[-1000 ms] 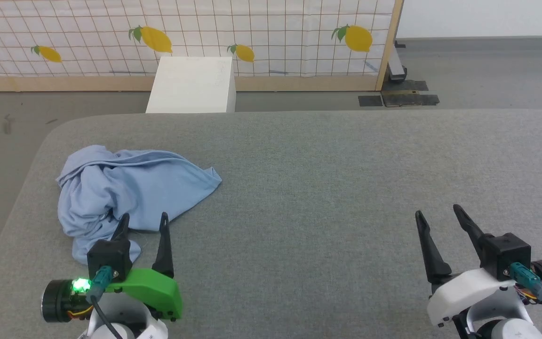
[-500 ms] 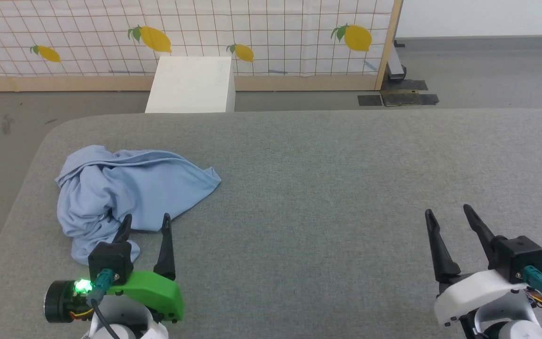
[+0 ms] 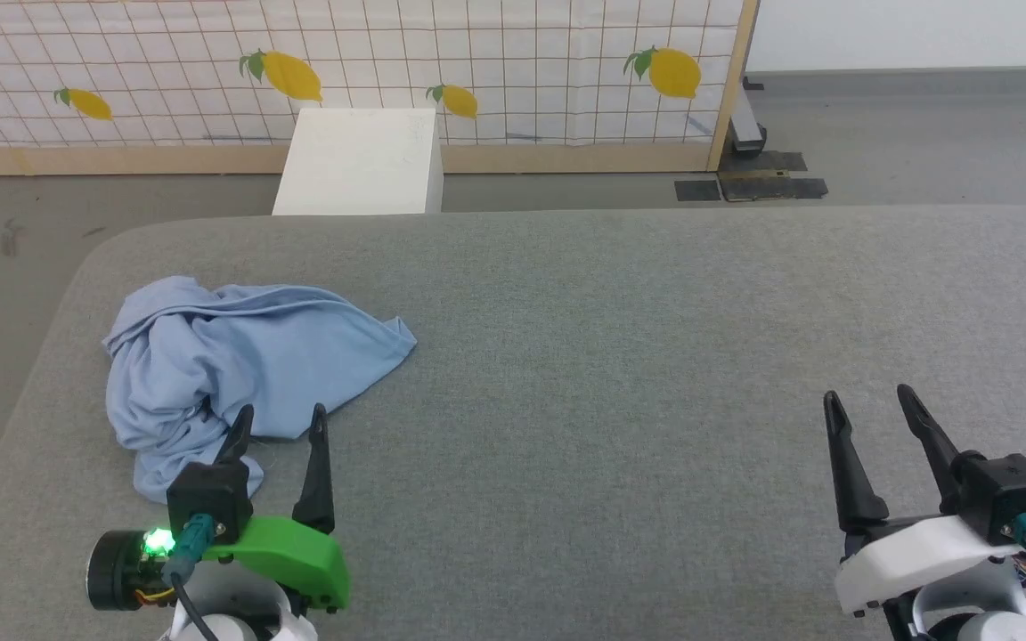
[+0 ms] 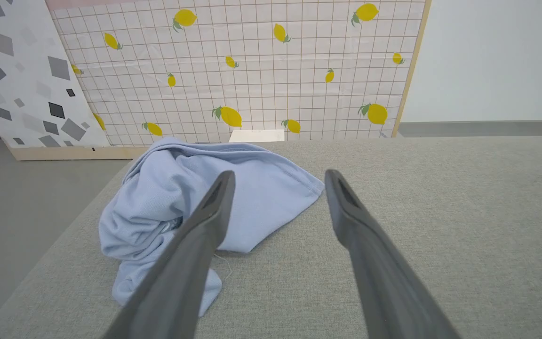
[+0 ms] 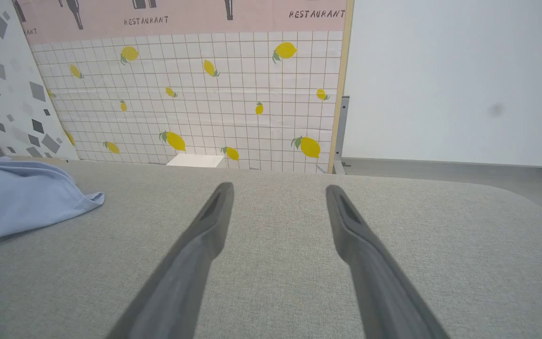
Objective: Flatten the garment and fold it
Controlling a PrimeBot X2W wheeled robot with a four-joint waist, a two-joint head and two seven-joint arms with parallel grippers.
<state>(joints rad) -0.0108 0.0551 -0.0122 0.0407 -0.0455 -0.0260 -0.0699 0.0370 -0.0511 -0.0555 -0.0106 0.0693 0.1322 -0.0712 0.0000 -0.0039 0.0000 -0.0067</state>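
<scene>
- The garment (image 3: 237, 356), a light blue cotton shirt, lies in a crumpled heap on the grey fabric-covered bench (image 3: 620, 356). It is close to the bench's left edge and nearer the far left rounded corner than the near edge.
- The heap is bunched and deeply creased on its left side. On the right it flattens into a smoother flap, and the pointed hem corner of that flap reaches toward the middle of the bench.
- A small lobe of the shirt trails toward the near edge, with a loose thread beside it in the left wrist view.
- The left gripper (image 3: 282, 409) is at the shirt's near side, jaws wide apart with nothing between them. In the head view its left finger overlaps the cloth and its right finger stands over bare bench just beside the flap. Whether either finger touches the fabric cannot be told.
- A green light (image 3: 155, 539) glows on the left wrist beside a green cover (image 3: 286, 556).
- The right gripper (image 3: 867, 393) is near the bench's near right corner, well apart from the shirt, with its jaws spread and empty over bare fabric.
- Past the bench's far edge a white rectangular box (image 3: 357, 160) stands on the grey floor (image 3: 923, 142), against a white grid-patterned panel printed with lemons (image 3: 513, 62).
</scene>
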